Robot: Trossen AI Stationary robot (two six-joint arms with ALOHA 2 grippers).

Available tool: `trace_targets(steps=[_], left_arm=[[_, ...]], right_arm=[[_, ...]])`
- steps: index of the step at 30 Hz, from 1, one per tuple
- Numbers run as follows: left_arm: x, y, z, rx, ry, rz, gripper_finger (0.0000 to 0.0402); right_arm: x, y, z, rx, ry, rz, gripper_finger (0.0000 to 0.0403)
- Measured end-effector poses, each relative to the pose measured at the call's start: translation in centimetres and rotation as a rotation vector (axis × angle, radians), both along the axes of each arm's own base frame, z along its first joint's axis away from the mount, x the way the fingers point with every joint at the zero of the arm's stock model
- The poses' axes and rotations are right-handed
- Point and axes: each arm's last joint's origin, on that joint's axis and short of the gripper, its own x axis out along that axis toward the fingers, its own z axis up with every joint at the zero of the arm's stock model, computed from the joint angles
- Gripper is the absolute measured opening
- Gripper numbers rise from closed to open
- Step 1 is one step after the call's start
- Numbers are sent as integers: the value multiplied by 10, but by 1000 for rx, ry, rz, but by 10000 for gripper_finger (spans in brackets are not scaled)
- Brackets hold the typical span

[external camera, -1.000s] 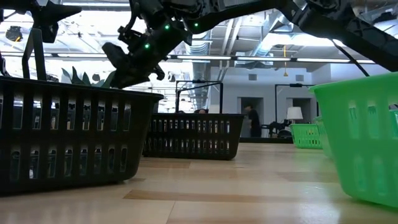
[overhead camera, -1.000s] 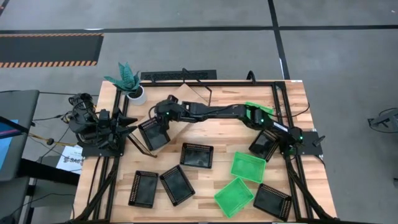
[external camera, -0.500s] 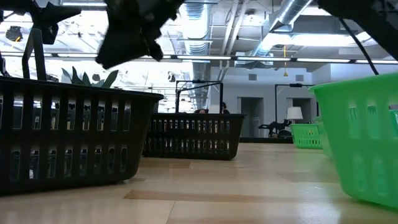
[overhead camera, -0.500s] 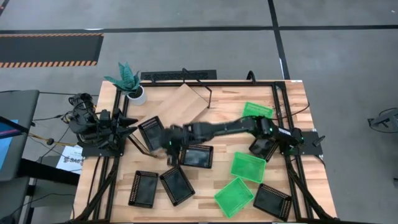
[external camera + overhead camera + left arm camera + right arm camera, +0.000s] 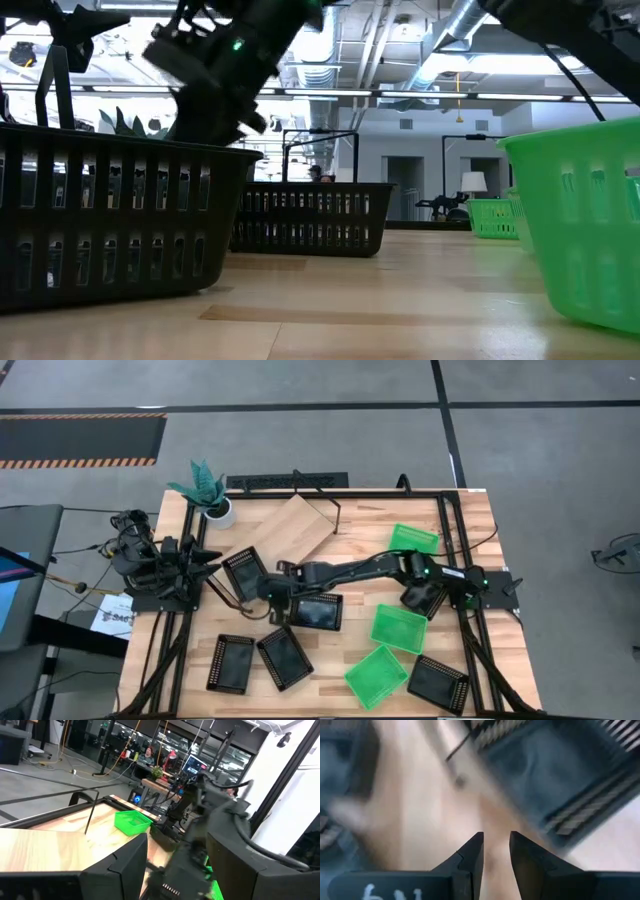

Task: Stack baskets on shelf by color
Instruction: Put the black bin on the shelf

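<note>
Several black baskets lie on the table: one point(image 5: 245, 572) by my left arm, one point(image 5: 318, 610) at the middle, two point(image 5: 230, 663) point(image 5: 285, 657) near the front left, two point(image 5: 425, 595) point(image 5: 438, 683) at the right. Three green baskets point(image 5: 414, 540) point(image 5: 398, 628) point(image 5: 376, 676) lie on the right half. The shelf point(image 5: 295, 530), a light-wood board on a black wire frame, stands at the far middle. My right gripper point(image 5: 272, 600) hovers between two black baskets, narrowly open and empty point(image 5: 496, 845). My left gripper point(image 5: 212, 565) waits at the left edge, part open point(image 5: 178, 845).
A potted plant point(image 5: 208, 495) stands at the far left corner. My right arm point(image 5: 360, 568) reaches across the middle of the table. In the low view a black basket point(image 5: 110, 220) and a green one point(image 5: 580, 230) stand close at either side.
My right gripper has swung from over the shelf's left end toward the table's near edge, and now hangs between the black basket by my left arm and the middle one. The shelf board, covered by the arm before, now shows. No basket has moved.
</note>
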Motion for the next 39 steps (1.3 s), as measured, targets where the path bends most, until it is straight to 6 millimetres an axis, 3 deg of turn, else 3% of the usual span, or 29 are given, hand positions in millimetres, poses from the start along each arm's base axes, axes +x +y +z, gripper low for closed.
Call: trace_targets(steps=[14,20,29,39], left_arm=[[0,0,0,3,2,0,194],[0,0,-1,8,6,0,194],[0,0,-1,10,9,8,194],[0,0,-1,-21,4,7,194]], right_arm=[[-2,-39,-1,-26,40,-96,116],[-8,-58,31,-67,-12,-164,116],[-4,-45,60,-80,-184,-141,116],[4,-55,37,-41,-197,-203,139]])
